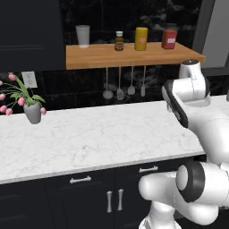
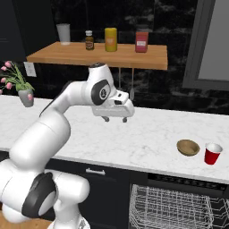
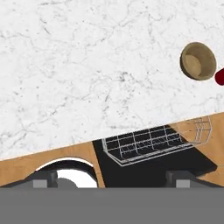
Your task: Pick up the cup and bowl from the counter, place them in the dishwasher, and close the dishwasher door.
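Nothing is loaded yet: the bowl [image 2: 188, 147] and cup [image 2: 213, 153] are sitting on the counter [image 2: 147, 138] at its near right, above the pulled-out dishwasher [image 2: 179, 208] rack, while the pincer [image 2: 114, 119] is hovering spread apart, empty, left of them.

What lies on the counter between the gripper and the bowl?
Bare marble counter lies between the gripper and the bowl, per the right base view.

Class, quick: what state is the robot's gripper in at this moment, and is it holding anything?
Gripper: open, holding nothing, hanging above the counter; the bowl and the red cup sit untouched to its right.
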Controlling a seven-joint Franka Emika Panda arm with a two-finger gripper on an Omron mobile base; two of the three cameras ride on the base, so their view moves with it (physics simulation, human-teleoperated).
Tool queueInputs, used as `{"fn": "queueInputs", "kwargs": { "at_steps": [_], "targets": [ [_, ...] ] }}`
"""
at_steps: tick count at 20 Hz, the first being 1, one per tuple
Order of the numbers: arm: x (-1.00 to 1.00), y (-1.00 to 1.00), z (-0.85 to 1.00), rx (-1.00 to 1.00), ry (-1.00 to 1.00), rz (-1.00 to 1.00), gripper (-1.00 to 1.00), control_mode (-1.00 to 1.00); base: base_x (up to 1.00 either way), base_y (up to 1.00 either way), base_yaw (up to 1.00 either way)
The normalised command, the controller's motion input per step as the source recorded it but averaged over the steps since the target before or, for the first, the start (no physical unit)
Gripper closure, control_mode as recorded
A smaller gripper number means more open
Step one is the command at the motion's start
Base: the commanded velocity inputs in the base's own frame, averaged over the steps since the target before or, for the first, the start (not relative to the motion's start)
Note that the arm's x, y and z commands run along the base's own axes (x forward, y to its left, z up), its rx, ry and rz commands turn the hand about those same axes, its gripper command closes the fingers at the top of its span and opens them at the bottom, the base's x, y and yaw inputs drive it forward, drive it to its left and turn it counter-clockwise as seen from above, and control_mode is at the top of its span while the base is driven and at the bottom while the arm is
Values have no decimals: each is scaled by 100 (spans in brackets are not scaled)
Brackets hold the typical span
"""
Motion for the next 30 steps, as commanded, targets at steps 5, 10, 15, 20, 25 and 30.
{"fn": "queueInputs", "kwargs": {
  "at_steps": [5,10,15,20,25,30],
  "targets": [
    [31,-91,-39,-9,4,-5,-100,-100,0,0,0],
    [34,-49,-16,0,2,3,-100,-100,0,0,0],
    [18,-62,-37,-1,2,0,-100,-100,0,0,0],
    [32,-63,-26,0,0,0,-100,-100,0,0,0],
    [27,-52,-29,0,2,0,-100,-100,0,0,0],
    [53,-50,-33,0,3,0,-100,-100,0,0,0]
  ]
}}
